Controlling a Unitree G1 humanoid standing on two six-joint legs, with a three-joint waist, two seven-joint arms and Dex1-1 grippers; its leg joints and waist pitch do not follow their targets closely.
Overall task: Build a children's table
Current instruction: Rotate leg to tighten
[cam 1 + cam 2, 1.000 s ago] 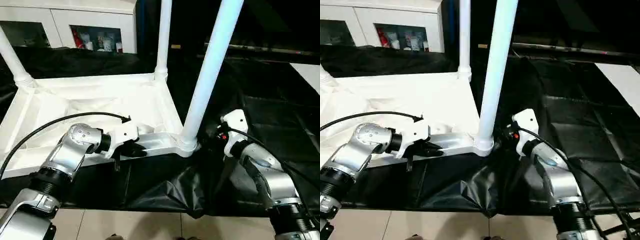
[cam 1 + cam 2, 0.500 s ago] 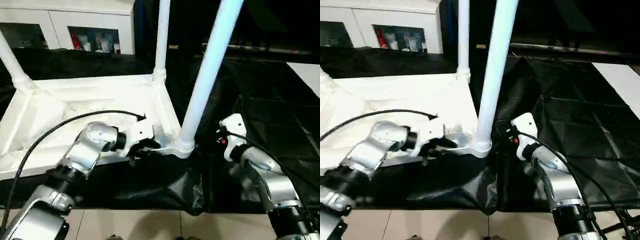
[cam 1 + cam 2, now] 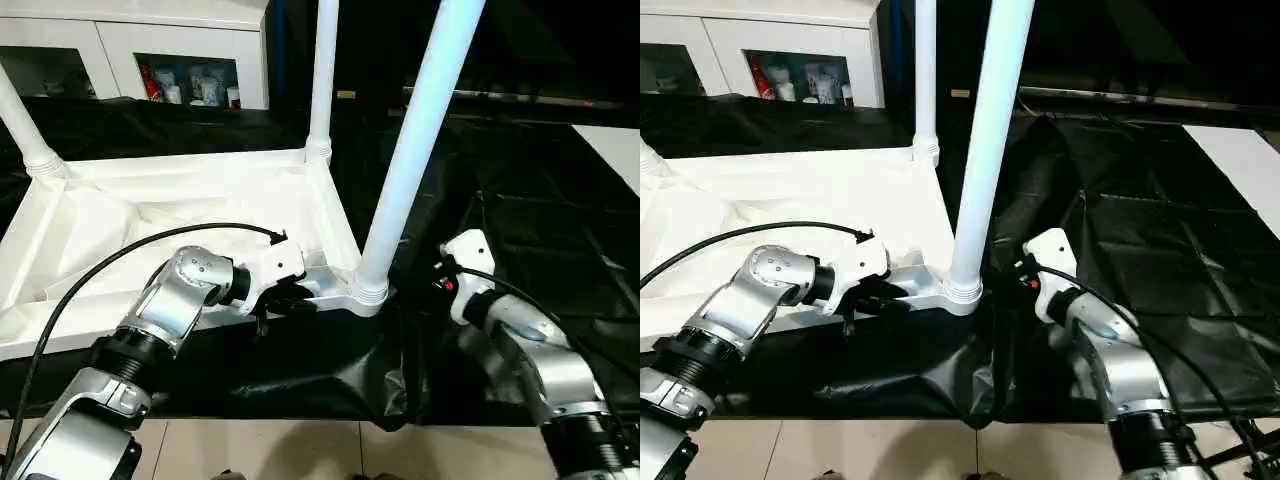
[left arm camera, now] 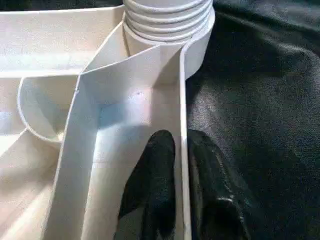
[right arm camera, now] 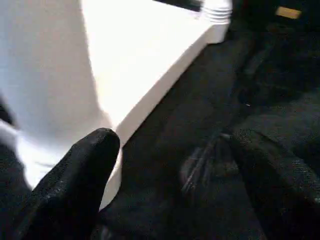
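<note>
Lying upside down on a black sheet (image 3: 520, 190), children's table (image 3: 190, 200): white plastic top, ribbed underside up, rounded sockets at the corners.

Surroundings: white glass-door cabinet (image 3: 190, 60) behind, small items on its shelf too small to identify; pale floor tiles (image 3: 300, 450) along the near edge; black cable (image 3: 130, 255) arching over the left forearm.

Legs: three white tapered tubes seen standing in sockets, near right leg (image 3: 415, 150), far right leg (image 3: 323, 70), far left leg (image 3: 22, 120); all cut off at the top. Near left corner out of frame, past the left edge.

Left claw (image 4: 181, 165): clamped on the top's thin near rim wall, one finger inside, one outside, just beside the near right socket (image 4: 167, 22).

Right claw (image 5: 170, 165): fingers wide apart, holding nothing, near the base of the near right leg, over the sheet.
</note>
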